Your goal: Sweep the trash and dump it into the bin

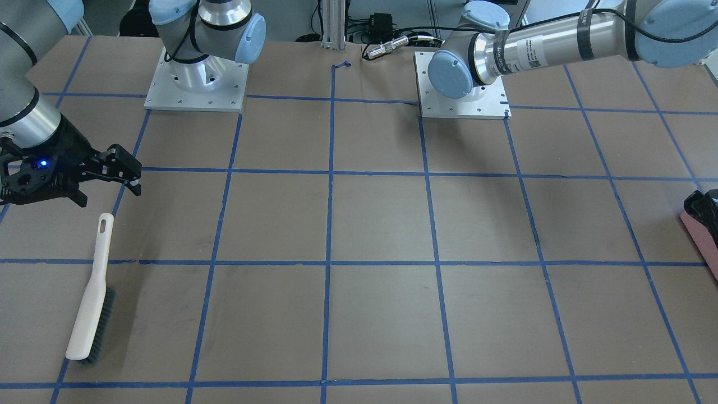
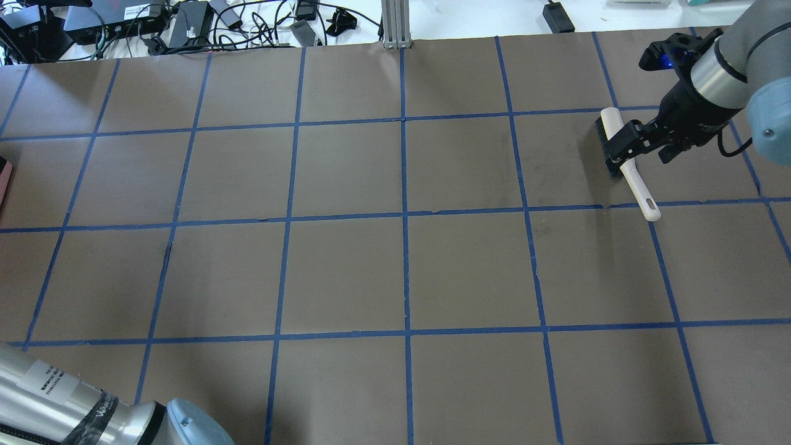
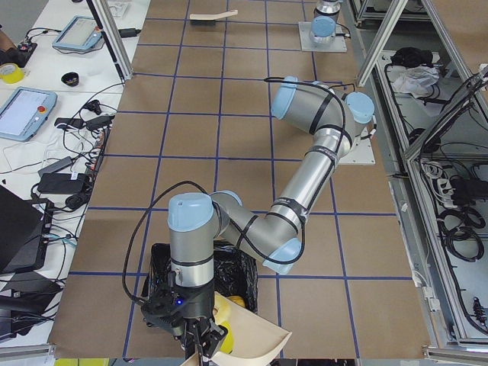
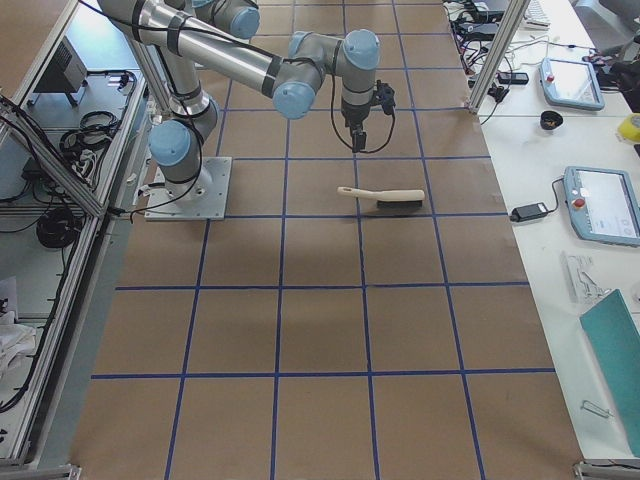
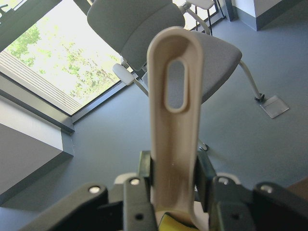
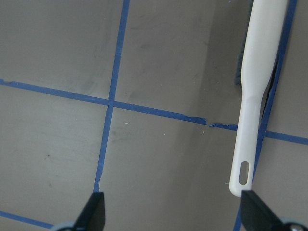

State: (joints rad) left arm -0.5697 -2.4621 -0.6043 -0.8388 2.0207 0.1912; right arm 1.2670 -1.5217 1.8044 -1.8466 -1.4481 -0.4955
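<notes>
My left gripper (image 5: 174, 192) is shut on the beige dustpan's handle (image 5: 174, 120). In the exterior left view it holds the dustpan (image 3: 259, 341) at the mouth of the bin (image 3: 236, 268), a container lined with a black bag. Bright yellow trash (image 3: 237, 303) shows between pan and bag; I cannot tell whether it lies in the pan or in the bag. The bin (image 1: 702, 223) also shows at the table's edge. My right gripper (image 1: 105, 183) hangs open above the table, by the handle end of a white brush (image 1: 90, 294). Between its fingers (image 6: 95, 211) there is nothing.
The brush (image 2: 630, 167) lies flat on the brown paper with blue tape squares, near the far right corner; its handle (image 6: 254, 96) lies along a tape line. Both arm bases (image 1: 196, 84) stand at the table's robot side. Cables and power bricks (image 2: 185, 25) lie beyond the far edge.
</notes>
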